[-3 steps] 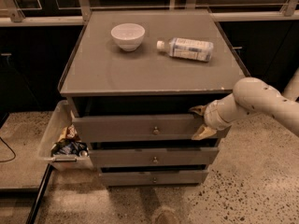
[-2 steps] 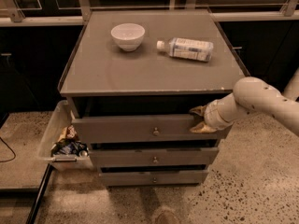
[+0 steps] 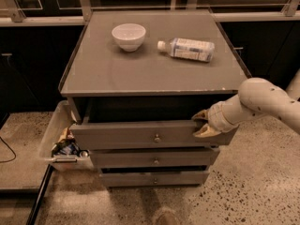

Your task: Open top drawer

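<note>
step: I'm pulling top drawer (image 3: 140,135), partly out
hand (image 3: 202,124): closed, at its right end
next: I let go of it

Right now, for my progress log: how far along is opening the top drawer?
Done: the top drawer already juts out past the two lower fronts. In hand: the claw sits at the drawer's right end. Left: pulling it further out, if fuller opening is wanted.

Looks like a lab test bay, speckled floor (image 3: 262,191), dark cabinets (image 3: 33,64) behind grey worktop (image 3: 140,74), my hand (image 3: 200,124) at top drawer (image 3: 122,135) right end.
</note>
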`<control>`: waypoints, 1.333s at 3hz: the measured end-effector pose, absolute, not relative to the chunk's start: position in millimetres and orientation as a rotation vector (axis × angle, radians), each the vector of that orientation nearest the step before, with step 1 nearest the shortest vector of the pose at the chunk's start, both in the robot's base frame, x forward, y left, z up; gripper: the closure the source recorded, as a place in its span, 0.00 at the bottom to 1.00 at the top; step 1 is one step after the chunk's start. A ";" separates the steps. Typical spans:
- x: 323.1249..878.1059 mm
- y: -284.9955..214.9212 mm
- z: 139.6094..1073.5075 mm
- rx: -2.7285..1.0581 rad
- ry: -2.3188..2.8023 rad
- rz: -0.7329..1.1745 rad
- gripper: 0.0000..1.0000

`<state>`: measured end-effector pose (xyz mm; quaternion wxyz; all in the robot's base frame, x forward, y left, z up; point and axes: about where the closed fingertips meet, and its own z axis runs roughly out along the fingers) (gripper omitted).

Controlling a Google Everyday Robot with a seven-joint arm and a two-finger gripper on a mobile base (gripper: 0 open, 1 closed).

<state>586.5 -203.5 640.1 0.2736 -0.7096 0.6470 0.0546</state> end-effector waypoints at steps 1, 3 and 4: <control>586.5 -203.5 640.0 -1.909 1.740 0.147 0.81; 588.8 -203.5 638.1 -1.904 1.744 0.167 0.34; 582.7 -208.8 627.5 -1.893 1.761 0.216 0.38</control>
